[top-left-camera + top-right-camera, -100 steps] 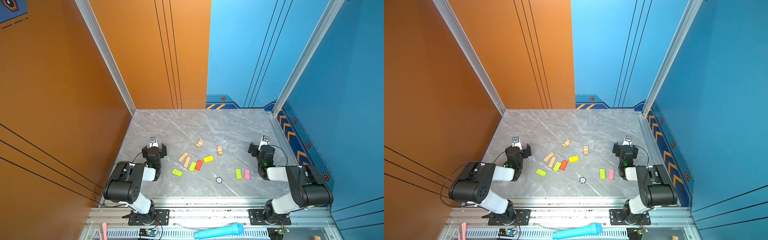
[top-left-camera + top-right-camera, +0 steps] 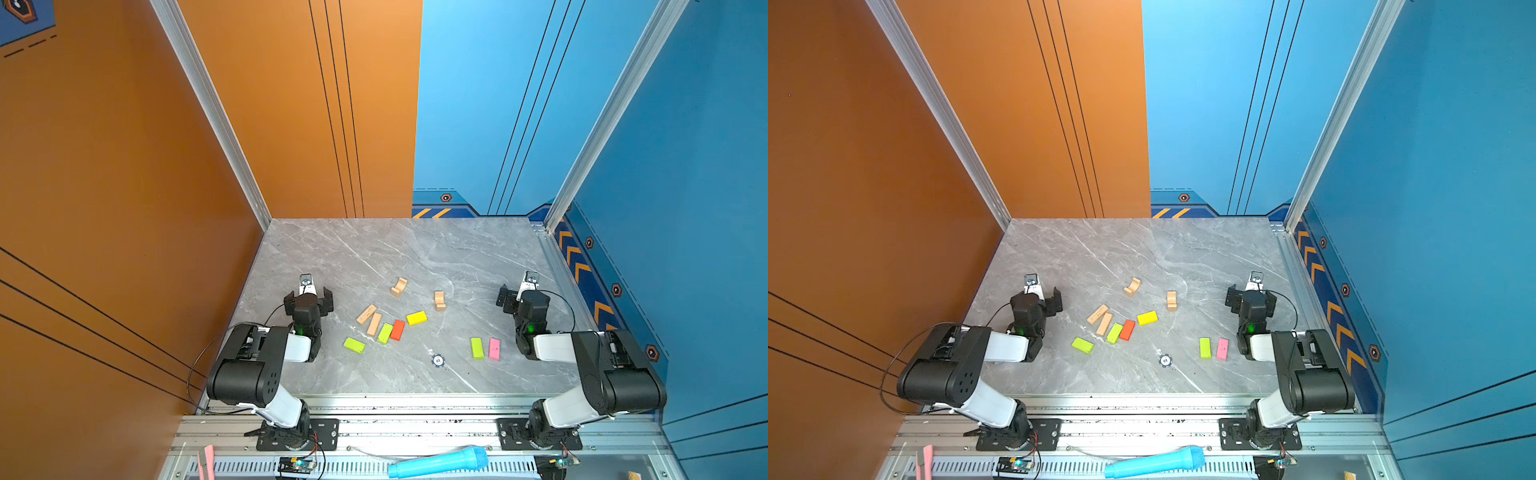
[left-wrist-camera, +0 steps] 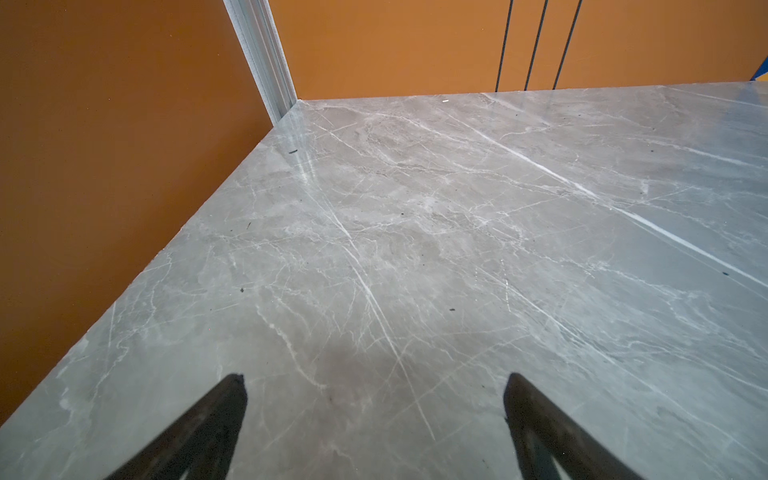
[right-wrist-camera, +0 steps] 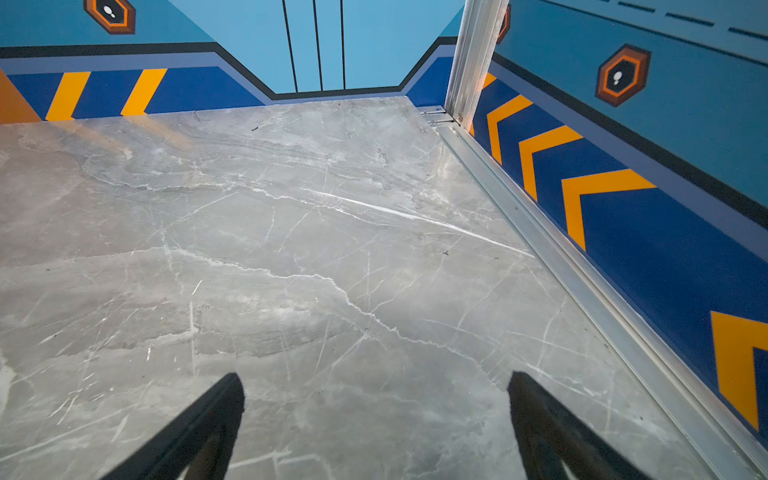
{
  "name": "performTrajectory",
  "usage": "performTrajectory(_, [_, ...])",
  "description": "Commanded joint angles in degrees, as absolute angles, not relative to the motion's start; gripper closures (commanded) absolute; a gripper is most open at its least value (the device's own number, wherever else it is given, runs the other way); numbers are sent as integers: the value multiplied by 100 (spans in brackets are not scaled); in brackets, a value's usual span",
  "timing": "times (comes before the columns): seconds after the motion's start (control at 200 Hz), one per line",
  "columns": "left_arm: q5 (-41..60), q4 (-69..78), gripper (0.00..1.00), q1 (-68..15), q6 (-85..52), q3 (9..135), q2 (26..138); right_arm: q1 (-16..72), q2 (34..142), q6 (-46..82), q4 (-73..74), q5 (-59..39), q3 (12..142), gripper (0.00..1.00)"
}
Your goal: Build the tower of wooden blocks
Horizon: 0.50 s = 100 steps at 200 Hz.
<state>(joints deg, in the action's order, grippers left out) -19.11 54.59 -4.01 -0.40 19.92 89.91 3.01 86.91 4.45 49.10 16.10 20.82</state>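
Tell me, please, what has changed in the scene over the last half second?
Nothing has visibly changed. The left gripper and the right gripper are open and empty as before, and the wood blocks lie scattered and unstacked in the same places.

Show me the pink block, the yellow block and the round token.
pink block [image 2: 494, 348]: a top view, centre of top face.
yellow block [image 2: 416, 318]: a top view, centre of top face.
round token [image 2: 437, 360]: a top view, its centre.

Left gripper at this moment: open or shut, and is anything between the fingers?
Open. The left wrist view shows the left gripper with its fingers far apart, only the table between them.
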Motion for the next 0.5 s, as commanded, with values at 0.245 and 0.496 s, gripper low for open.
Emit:
performTrajectory(0.245, [-1414,5309,2,-307,0,2167,8959,299,8763,435,5010,1521,2145,0])
performTrajectory(0.496, [-1414,5309,2,-299,0,2151,8949,290,8763,445,5010,1503,2150,0])
